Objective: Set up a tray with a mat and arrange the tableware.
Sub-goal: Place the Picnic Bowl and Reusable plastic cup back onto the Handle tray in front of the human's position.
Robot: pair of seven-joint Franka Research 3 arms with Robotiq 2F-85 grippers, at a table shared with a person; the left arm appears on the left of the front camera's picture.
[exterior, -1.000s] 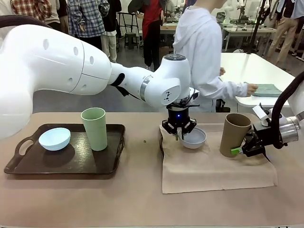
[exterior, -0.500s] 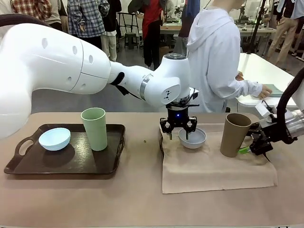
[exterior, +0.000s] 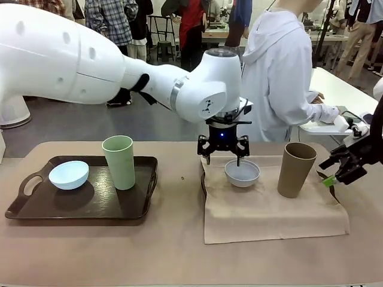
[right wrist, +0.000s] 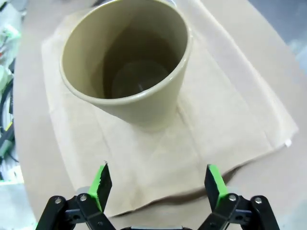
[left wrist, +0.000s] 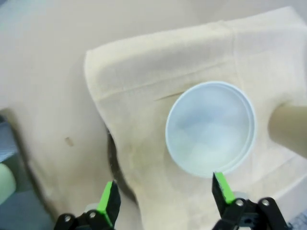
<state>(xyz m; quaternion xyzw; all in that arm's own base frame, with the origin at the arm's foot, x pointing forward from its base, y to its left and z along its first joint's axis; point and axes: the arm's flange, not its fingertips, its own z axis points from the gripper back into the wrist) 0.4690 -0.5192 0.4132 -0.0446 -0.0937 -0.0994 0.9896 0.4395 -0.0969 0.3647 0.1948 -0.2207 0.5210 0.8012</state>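
On the mat: white bowl (exterior: pixel 242 173) and tan-brown tumbler (exterior: pixel 296 169) stand upright and apart on the beige cloth mat (exterior: pixel 269 218), right of the tray.
On the tray: light blue bowl (exterior: pixel 69 174) and pale green tumbler (exterior: pixel 119 162) sit just beside each other on the dark tray (exterior: pixel 36 208).
Left hand (exterior: pixel 224 160): fingers apart, nothing between them, hovering well above and to the front left of the white bowl.
Right hand (exterior: pixel 332 172): fingers apart, empty, near the tan-brown tumbler on its right, not touching.
Handling: matte plastic, likely light and stiff. It should not be fragile, but a tall tumbler tips easily.
Hold: the bowl by its rim, one finger inside. The tumbler across its wall, below the lip.
Mat, as a thing: soft and creased, so it would drag and fold if pulled. A dark edge shows under its left side, perhaps a second tray; I cannot tell.
Surface (exterior: pixel 179 260): smooth tan top with one small speck between tray and mat.
Room: a person (exterior: pixel 278 78) in white stands at the far side, turned toward another table. Others stand farther back.
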